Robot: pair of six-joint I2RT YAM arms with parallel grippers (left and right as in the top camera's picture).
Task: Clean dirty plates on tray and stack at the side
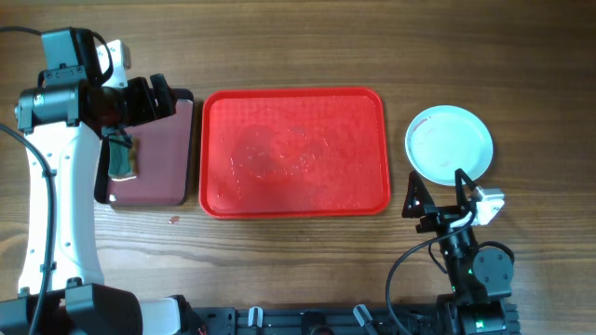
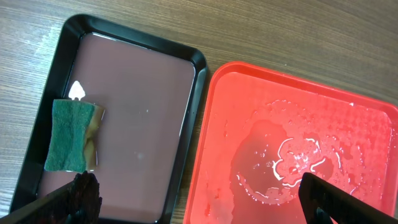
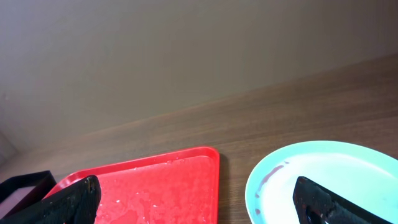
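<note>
Left end: we see the left gripper (image 2: 202,194) over the small dark maroon tray with a black rim (image 1: 168,177). Jaws are spread wide with nothing between them. Its fingers (image 2: 81,194) show only at the bottom edge of the left wrist view.

A green scouring sponge with a tan underside (image 2: 68,135) lies flat on the left part of that maroon tray, apart from the fingers.

Next over, almost rim to rim with the maroon one, is the large bright red rectangular plastic tray (image 1: 358,181). Its floor is wet, with a puddle (image 2: 286,162) and droplets around the middle.

Right of the red tray, on the wooden table (image 1: 307,46), sits a round shallow plate (image 1: 449,142). It is level with the middle of the tray's right edge, near the rim but clear of it. It reads white from overhead and pale turquoise in the right wrist view. There is a dark red smear (image 3: 277,168) by its left rim. We cannot tell whether more plates lie under it.

The right gripper (image 1: 438,194) hangs at the plate's near edge, jaws wide apart, holding nothing. From overhead one finger overlaps the plate's rim. We cannot tell if it touches.
</note>
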